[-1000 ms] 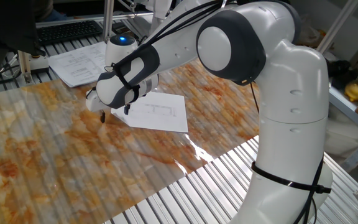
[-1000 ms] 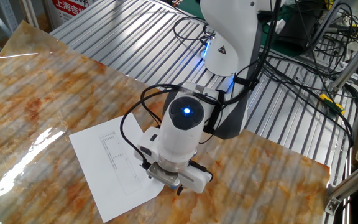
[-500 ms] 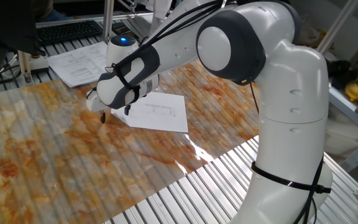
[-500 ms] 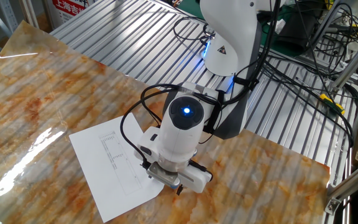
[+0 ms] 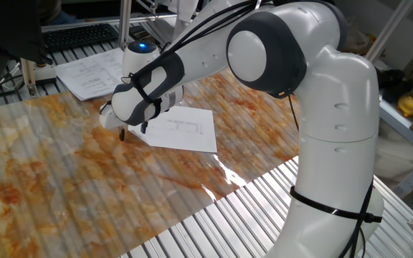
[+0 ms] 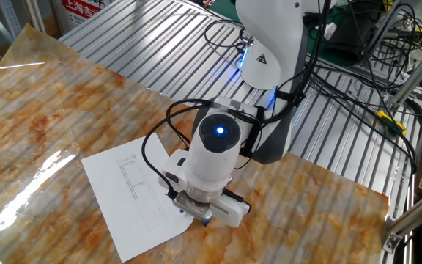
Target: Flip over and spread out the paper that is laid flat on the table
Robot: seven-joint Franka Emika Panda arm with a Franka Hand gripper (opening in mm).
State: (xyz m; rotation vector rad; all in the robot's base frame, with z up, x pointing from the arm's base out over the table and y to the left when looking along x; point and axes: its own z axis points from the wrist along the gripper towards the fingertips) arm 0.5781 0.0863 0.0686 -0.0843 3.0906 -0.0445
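1. One fixed view showed the paper (image 5: 180, 128) lying flat on the table (image 5: 63, 186), printed face up, with the gripper (image 5: 122, 133) low at its edge.
2. The other fixed view had the gripper (image 6: 200, 217) over the sheet's near-right edge; the wrist hid the fingertips, so I could not tell how far open it was or whether it held anything.
3. The glossy cover was the risk: the thin sheet could slide away instead of lifting.
4. Pressing too hard could have creased the edge.
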